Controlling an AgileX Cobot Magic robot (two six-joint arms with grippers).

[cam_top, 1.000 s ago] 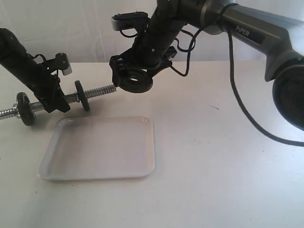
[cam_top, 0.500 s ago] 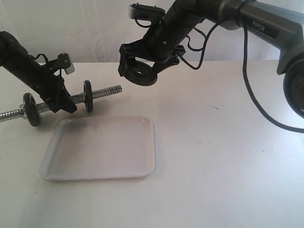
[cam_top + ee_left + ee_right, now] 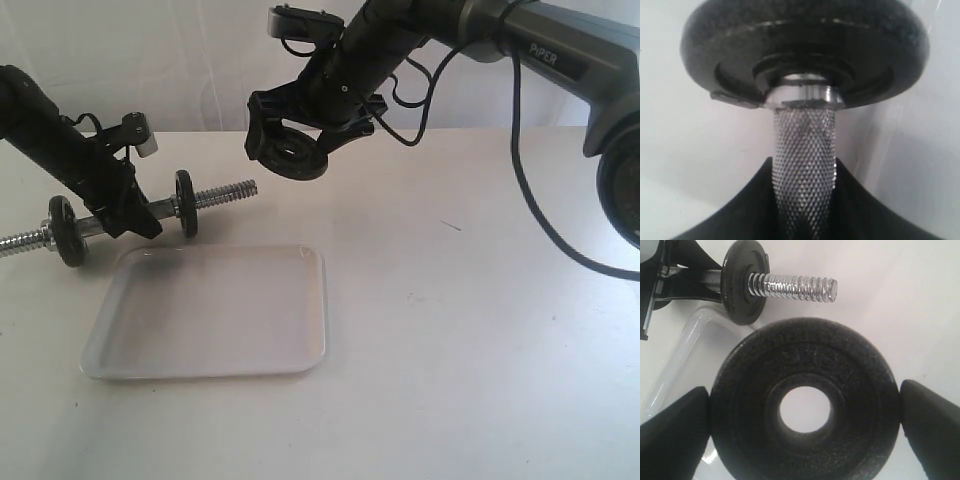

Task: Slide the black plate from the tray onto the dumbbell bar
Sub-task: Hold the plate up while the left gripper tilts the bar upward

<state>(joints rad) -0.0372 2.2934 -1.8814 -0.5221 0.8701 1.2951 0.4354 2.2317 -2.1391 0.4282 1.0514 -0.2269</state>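
The right gripper grasps the small flat round black plate by opposite rim edges, raised beyond the far corner of the shallow translucent white plastic tray. The left gripper is clenched on the knurled middle of the slim chrome dumbbell bar, just beyond the tray. A second black disc and a third black disc flank that grip. The bar's outer end is cut off. The plate's hole appears unaligned with the thread tip, but depth is unclear.
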